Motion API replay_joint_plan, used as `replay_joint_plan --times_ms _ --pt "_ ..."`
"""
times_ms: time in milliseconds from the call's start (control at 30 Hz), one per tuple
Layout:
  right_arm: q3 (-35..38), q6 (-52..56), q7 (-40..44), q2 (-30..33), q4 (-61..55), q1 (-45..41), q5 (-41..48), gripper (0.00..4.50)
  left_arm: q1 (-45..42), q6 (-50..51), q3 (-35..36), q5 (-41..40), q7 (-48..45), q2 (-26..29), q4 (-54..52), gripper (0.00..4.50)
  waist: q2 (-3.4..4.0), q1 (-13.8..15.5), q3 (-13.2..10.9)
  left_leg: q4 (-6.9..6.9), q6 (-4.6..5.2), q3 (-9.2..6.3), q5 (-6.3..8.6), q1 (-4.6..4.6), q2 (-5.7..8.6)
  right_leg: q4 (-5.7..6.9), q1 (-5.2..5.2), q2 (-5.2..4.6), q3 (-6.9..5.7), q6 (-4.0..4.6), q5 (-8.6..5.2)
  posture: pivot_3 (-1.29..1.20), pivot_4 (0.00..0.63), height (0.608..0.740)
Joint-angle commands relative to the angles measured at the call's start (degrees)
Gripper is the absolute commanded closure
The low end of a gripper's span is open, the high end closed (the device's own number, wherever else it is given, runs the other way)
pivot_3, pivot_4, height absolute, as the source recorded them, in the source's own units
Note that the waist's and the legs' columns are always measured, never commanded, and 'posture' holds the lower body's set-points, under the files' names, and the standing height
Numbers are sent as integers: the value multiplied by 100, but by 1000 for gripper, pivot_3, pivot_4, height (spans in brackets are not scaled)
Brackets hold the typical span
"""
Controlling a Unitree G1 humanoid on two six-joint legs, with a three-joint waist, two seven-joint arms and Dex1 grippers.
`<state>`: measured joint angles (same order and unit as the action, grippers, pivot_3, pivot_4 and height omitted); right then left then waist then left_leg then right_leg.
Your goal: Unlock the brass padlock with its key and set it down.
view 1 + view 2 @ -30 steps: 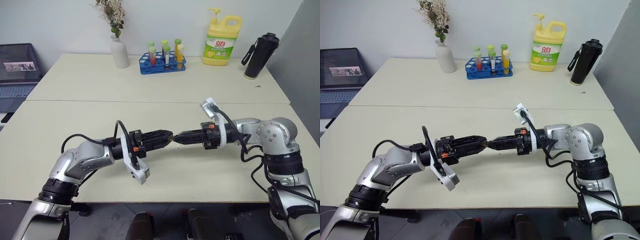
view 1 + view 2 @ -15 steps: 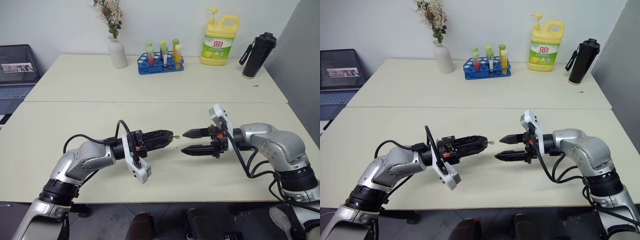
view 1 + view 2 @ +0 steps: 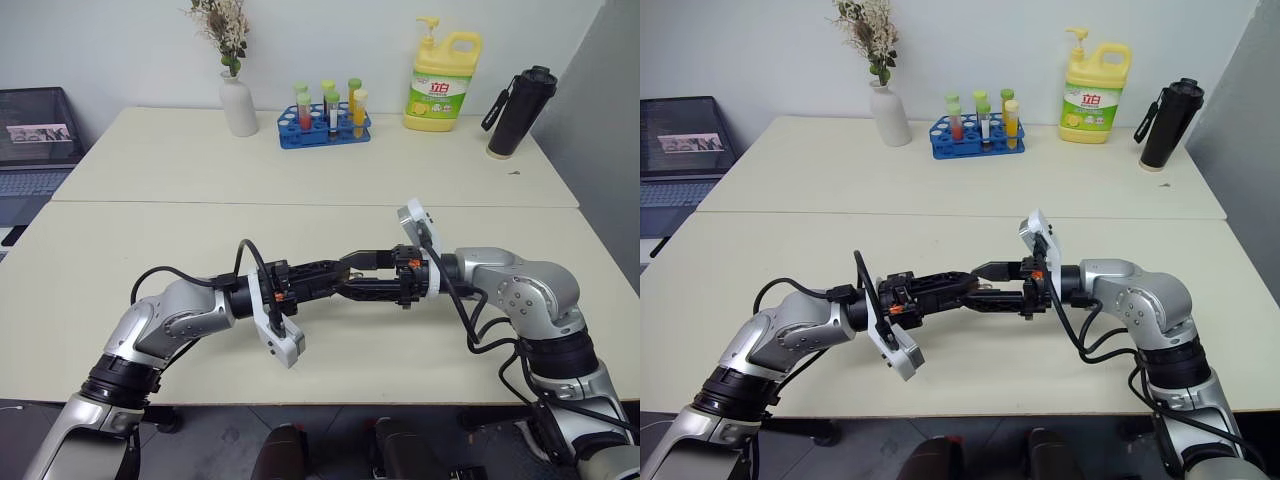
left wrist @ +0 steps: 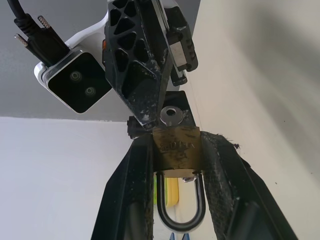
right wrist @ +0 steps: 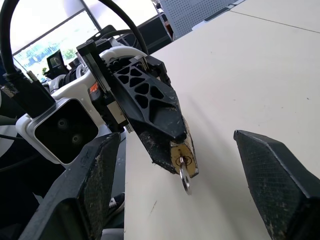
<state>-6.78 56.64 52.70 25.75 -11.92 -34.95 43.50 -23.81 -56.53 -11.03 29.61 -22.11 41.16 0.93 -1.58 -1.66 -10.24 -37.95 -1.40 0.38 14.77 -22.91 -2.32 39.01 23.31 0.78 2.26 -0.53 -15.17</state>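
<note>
The brass padlock sits clamped between the fingers of my left gripper, which is shut on it and held level above the table. Its silvery shackle points back toward the left wrist. The key sticks out of the padlock's free end. My right gripper faces the left one, open, with one finger on each side of the key and the left fingertips. I see no contact between those fingers and the key.
Along the far edge of the cream table stand a white vase with dried flowers, a blue rack of test tubes, a yellow detergent bottle and a black flask. A laptop lies off the table's left.
A second ago the right gripper was shut at the key. It opened and drew back to the right, then returned open around the left gripper's tip. The left gripper stayed still.
</note>
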Motion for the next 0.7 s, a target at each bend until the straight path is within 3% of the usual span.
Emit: replay_joint_plan --times_ms 33,67,167,467,700 --pt "66 -28 26 -25 -68 -133 90 706 -69 18 23 -178 24 1 -126 3526 0 0 0 0 0 0 0 0 0 0 0 0 0 0 0 0 150 740" --pt "60 -30 36 -17 -75 -124 90 706 -61 28 21 -179 22 -4 -142 3526 0 0 0 0 0 0 0 0 0 0 0 0 0 0 0 0 150 740" --pt "52 -27 16 -31 -34 -127 77 1278 -52 36 16 -170 20 -7 -151 3526 0 0 0 0 0 0 0 0 0 0 0 0 0 0 0 0 150 740" --pt "45 -47 77 -50 32 -202 77 4317 -37 82 25 -167 41 -37 -140 3526 0 0 0 0 0 1 0 0 0 0 0 0 0 0 0 0 150 740" --pt "53 -35 69 -87 42 -249 99 4313 -26 126 -45 -328 -17 -63 -156 3526 0 0 0 0 0 0 0 0 0 0 0 0 0 0 0 0 150 740"
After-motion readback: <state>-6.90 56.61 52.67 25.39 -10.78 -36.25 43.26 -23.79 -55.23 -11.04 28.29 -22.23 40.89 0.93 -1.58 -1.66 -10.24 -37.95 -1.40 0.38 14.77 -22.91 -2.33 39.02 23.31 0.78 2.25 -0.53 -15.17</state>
